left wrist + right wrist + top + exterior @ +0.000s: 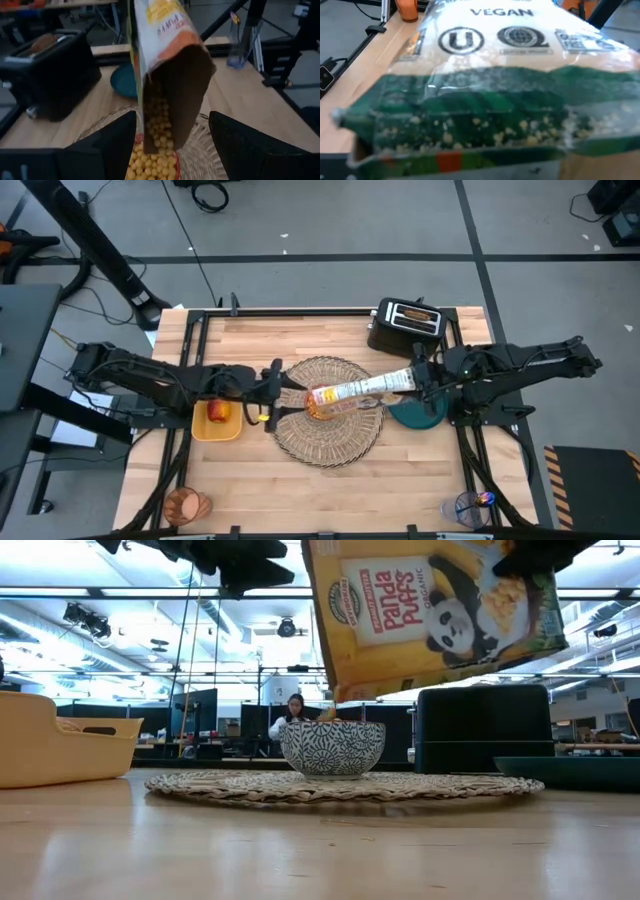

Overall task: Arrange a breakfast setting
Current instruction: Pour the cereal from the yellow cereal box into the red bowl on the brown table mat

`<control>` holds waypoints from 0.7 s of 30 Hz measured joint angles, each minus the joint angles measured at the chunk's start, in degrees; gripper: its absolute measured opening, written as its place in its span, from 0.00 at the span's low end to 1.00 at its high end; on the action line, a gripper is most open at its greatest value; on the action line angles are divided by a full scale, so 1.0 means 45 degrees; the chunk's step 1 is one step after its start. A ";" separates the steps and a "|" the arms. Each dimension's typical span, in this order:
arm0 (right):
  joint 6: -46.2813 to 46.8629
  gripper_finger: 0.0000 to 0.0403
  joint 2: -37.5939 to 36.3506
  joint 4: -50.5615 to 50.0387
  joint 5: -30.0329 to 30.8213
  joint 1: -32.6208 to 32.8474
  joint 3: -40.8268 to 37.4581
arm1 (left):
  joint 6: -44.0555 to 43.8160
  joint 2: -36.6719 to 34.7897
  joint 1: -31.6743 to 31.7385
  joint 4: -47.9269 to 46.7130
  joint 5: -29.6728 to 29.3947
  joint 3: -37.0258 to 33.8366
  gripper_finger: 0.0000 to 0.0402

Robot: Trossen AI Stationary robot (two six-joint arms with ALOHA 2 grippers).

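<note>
My right gripper (416,380) is shut on a Panda Puffs cereal box (360,390), tipped over a blue-and-white patterned bowl (332,748). The bowl stands on the round woven placemat (330,442). Yellow puffs (155,125) fall from the box's open mouth into the bowl. My left gripper (274,392) is open just left of the bowl, both fingers well above its height. The teal plate (412,416) lies under my right arm. The apple (218,412) lies in a yellow bin. Toast (42,42) sticks out of the toaster. My right gripper holds the cereal box by its closed bottom end (402,380), coming level from the table's right. The box itself hides the fingers in the wrist view. The box is lifted clear and slants down, its open mouth (175,100) above the bowl.
A black toaster (405,326) stands at the far right. The yellow bin (60,745) sits left of the placemat. The orange cup (185,505) is at the near left corner. A clear cup with the blue spoon (470,505) is at the near right corner.
</note>
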 joint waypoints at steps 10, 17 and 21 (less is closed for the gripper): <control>0.0065 0.46 -0.1012 0.0813 -0.0076 -0.0193 -0.0772 | 0.1356 -0.1092 -0.1154 0.0752 0.0029 0.0001 0.64; 0.0305 0.45 -0.2647 0.2473 -0.0069 -0.0404 -0.2769 | 0.1458 -0.1985 -0.1698 0.0652 0.0007 0.0013 0.64; 0.0316 0.44 -0.3804 0.3856 -0.0076 -0.0509 -0.3982 | 0.1477 -0.2012 -0.1609 0.0119 -0.0623 0.0001 0.64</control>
